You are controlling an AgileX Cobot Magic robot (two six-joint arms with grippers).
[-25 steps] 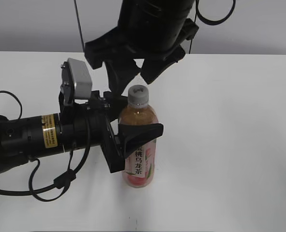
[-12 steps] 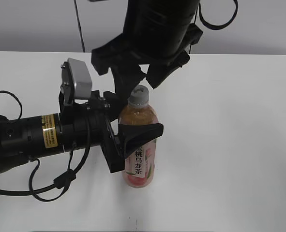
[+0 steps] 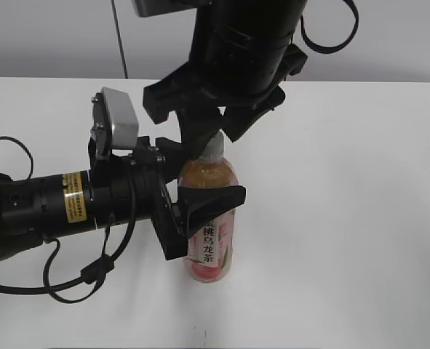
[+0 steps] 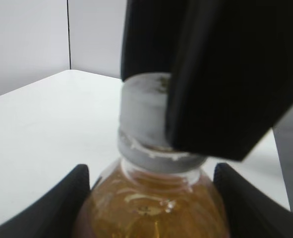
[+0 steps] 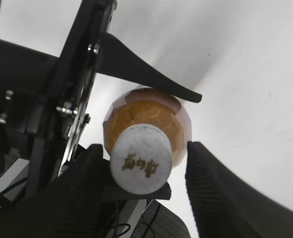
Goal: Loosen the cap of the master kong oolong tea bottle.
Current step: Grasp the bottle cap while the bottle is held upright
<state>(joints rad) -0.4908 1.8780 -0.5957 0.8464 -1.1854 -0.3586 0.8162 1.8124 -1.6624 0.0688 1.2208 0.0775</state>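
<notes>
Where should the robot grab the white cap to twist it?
By its round side wall, coming straight down from above with one finger on each side. The cap faces up on the upright bottle, which the left gripper holds around its body.

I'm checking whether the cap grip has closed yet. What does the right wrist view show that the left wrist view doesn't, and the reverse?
Only the right wrist view shows the cap's top with its printed mark, and a visible gap between the cap and one finger of the right pincer, while the other finger sits against its side. Only the left wrist view shows the cap's side wall, the collar ring below it, and a dark finger overlapping that wall. Both show the bottle of amber tea held upright between the left pincer's fingers.
</notes>
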